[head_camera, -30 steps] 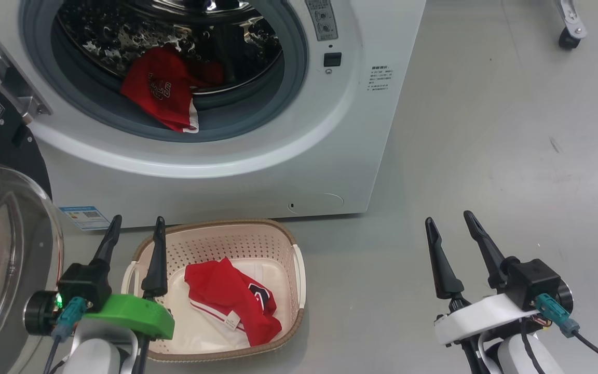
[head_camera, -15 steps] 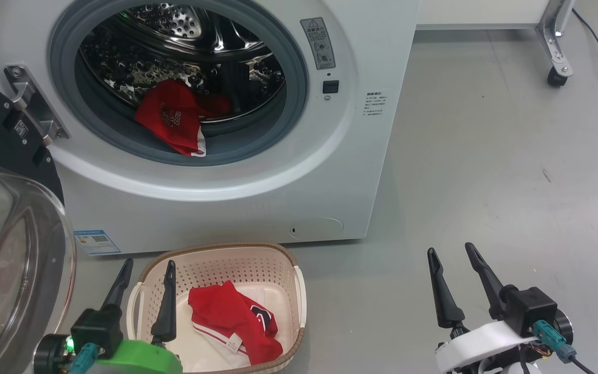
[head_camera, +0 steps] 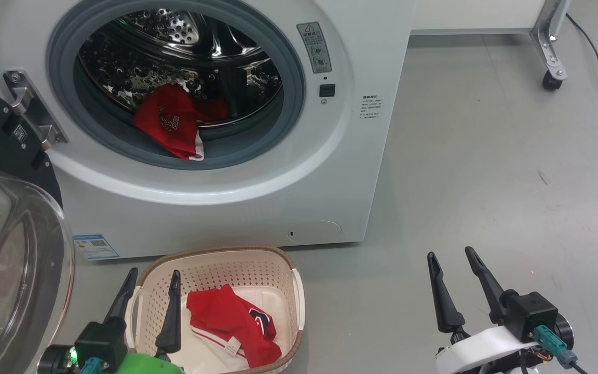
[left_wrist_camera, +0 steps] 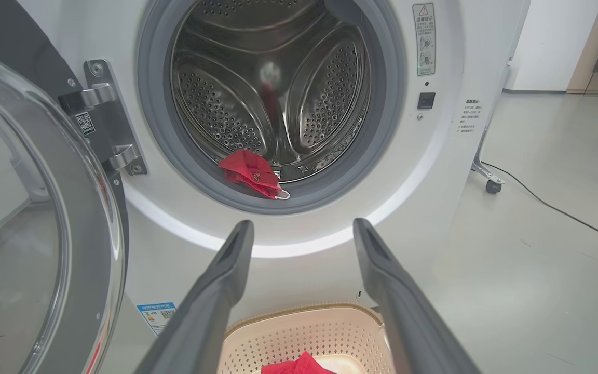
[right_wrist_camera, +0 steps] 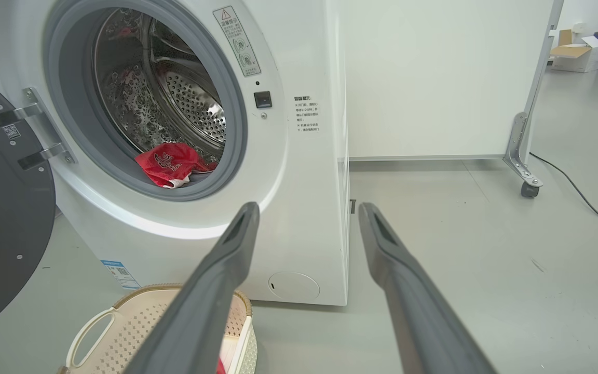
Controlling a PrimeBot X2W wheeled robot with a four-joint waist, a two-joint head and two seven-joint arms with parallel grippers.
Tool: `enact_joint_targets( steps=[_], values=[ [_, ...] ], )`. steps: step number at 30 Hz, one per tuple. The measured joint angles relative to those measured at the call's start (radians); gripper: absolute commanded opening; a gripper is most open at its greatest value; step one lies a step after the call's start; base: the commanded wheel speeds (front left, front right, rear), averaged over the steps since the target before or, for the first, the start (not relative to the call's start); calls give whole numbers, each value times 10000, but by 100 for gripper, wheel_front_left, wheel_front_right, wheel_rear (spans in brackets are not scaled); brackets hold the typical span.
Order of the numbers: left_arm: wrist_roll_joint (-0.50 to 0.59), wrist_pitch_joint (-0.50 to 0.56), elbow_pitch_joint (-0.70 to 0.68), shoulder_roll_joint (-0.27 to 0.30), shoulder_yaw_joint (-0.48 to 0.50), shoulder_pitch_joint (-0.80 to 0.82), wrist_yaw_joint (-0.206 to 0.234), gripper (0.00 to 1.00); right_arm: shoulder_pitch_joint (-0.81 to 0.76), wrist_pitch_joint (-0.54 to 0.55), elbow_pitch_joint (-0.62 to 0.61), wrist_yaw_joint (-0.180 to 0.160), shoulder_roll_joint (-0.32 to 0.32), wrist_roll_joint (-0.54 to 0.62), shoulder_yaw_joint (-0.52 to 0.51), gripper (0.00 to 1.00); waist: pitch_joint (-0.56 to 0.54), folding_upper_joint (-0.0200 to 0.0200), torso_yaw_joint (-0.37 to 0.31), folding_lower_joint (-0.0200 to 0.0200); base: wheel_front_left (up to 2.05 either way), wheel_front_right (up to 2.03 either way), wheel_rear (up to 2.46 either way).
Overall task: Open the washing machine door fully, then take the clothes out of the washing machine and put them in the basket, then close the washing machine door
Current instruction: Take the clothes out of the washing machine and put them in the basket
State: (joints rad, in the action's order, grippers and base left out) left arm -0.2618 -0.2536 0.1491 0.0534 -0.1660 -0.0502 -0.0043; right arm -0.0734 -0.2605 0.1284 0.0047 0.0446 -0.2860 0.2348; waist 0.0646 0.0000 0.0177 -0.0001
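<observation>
**Washer open: 1 garment in drum, 1 in basket, both grippers empty**

Head view: The washing machine (head_camera: 226,218) stands with its washing machine door (head_camera: 13,259) swung wide to the left, glass bowl facing outward. Inside the steel drum (head_camera: 174,52), 1 red garment with white lettering (head_camera: 166,122) lies at the front, its lower edge draped onto the grey gasket (head_camera: 257,145). The basket (head_camera: 216,265) sits on the floor (head_camera: 486,156) just before the machine's base. It holds 1 red garment with a dark emblem (head_camera: 231,322), with white trim and a small tag showing. The left gripper (head_camera: 154,271) hovers above the basket's left end, fingers spread, grasping nothing. The right gripper (head_camera: 449,252) is well apart to the right over bare floor, fingers likewise spread and empty.

Left wrist view: The 2 fingers frame the drum opening. The lettered garment rests on the gasket lip at the bottom. The basket lies below, with red cloth visible in it.

Right wrist view: The lettered garment sits at the lower front of the opening. The basket's handle and rim show at lower left, near the machine's blue label (right_wrist_camera: 120,272).
</observation>
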Motion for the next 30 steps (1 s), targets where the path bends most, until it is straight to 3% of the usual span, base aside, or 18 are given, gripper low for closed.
enact_joint_targets(
  steps=[30],
  values=[
    [81,249,113,-2,-301,-110,157,100,-23,0,-173,17,-6,61,228,100,186,0,-173,0,0,0,0]
  ],
)
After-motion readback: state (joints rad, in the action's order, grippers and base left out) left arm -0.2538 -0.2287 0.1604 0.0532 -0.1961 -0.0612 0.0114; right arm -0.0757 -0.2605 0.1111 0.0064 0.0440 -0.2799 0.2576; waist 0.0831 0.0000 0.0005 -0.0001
